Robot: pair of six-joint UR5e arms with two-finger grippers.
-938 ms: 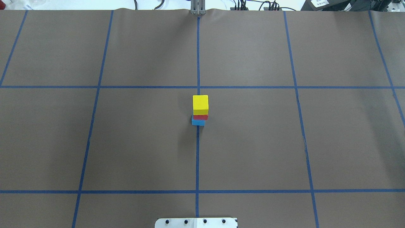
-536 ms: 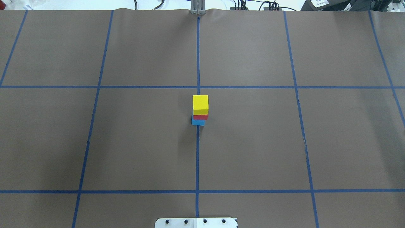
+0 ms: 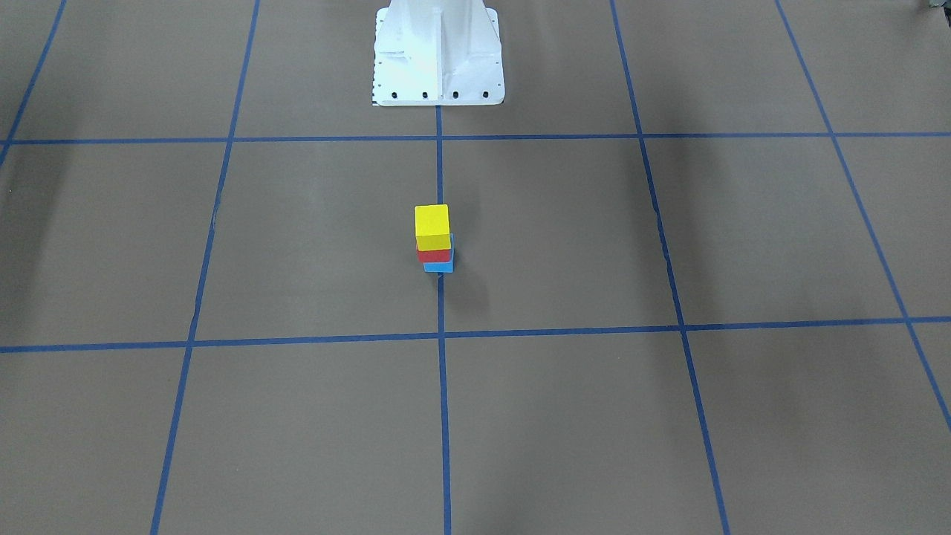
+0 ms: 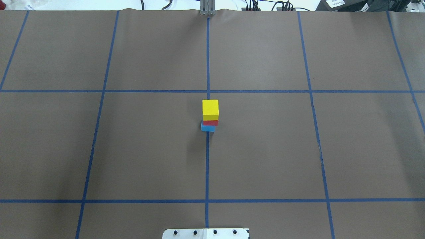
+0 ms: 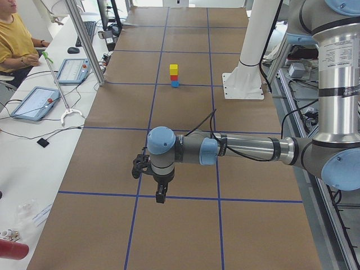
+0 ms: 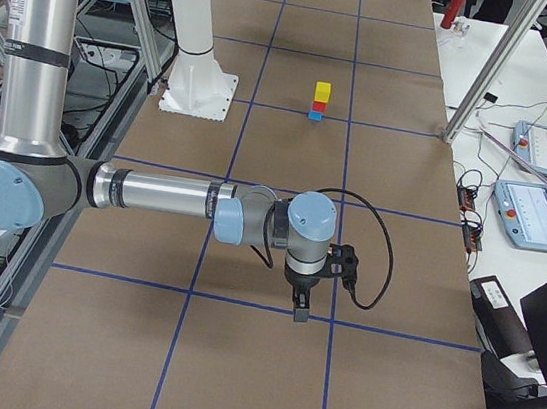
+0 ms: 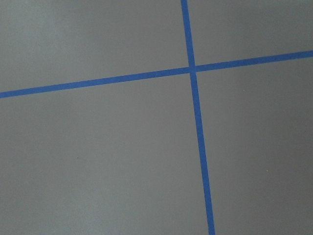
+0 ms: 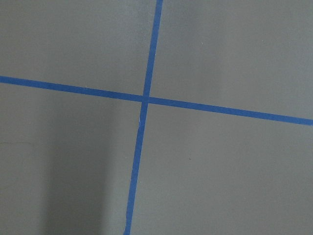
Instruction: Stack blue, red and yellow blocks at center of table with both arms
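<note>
The yellow block sits on the red block, which sits on the blue block, on the centre tape line of the table. The stack also shows in the front view, with the yellow block on top. My left gripper shows only in the exterior left view, pointing down over the table far from the stack. My right gripper shows only in the exterior right view, likewise far from the stack. I cannot tell whether either is open or shut. The wrist views show only brown paper and blue tape.
The robot's white base stands at the table's edge behind the stack. Blue tape lines divide the brown table cover. An operator and tablets are beside the table on the side across from my base.
</note>
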